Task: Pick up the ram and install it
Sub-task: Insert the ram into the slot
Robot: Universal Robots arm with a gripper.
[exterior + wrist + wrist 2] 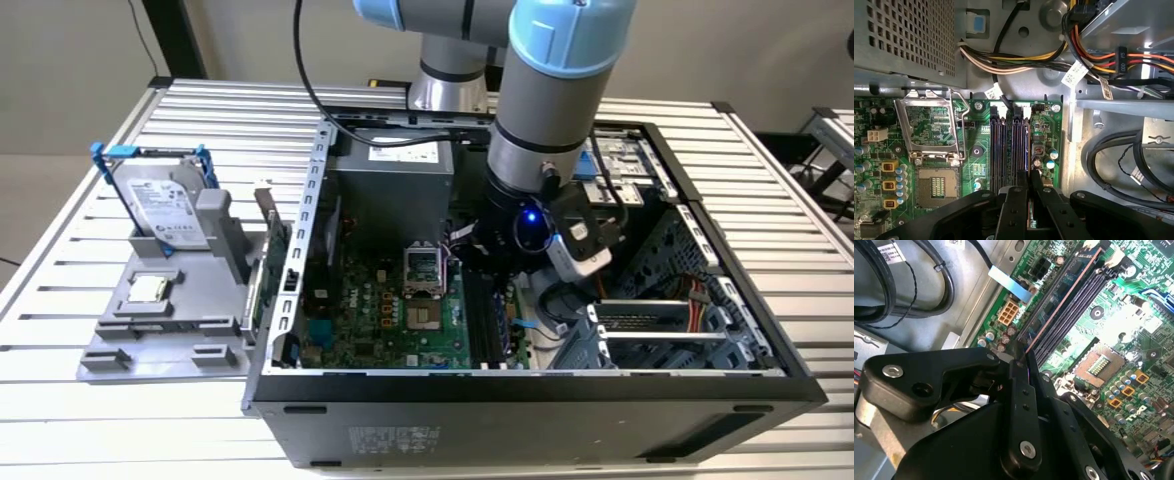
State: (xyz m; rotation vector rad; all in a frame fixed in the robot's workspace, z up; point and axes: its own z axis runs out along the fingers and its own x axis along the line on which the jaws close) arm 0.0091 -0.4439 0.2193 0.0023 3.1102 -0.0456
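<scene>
Exterior view: open computer case (534, 385), black, lying on its side on a desk (120, 420) of ribbed aluminium slats; pale wall behind. Grey fixture tray (167, 320) at the exterior view's left, holding a silver hard drive (160, 205) upright in a blue frame. Green motherboard (387, 315) on the case floor, CPU socket (422, 270) near its middle. Robot arm (547, 90), grey with blue joints, reaching down into the case; hand (497, 275) low over the memory slots beside the socket.

Second wrist view: hand (1021, 352), black, its fingers (1021, 390) drawn together on the end of the ram (1061, 302), a thin stick seen edge-on with a reddish edge. The ram stands in line with the black memory slots (1074, 305); whether it is fully seated cannot be told. Black cables (914, 285) on the grey case metal.

First wrist view: hand (1029, 176) clamped over the outer memory slot (1026, 145), nearest the case wall. Open CPU socket (936, 185) and its metal retention frame (929, 125) beside the slots. Perforated power supply (904, 35); bundled coloured wires (1019, 62).
</scene>
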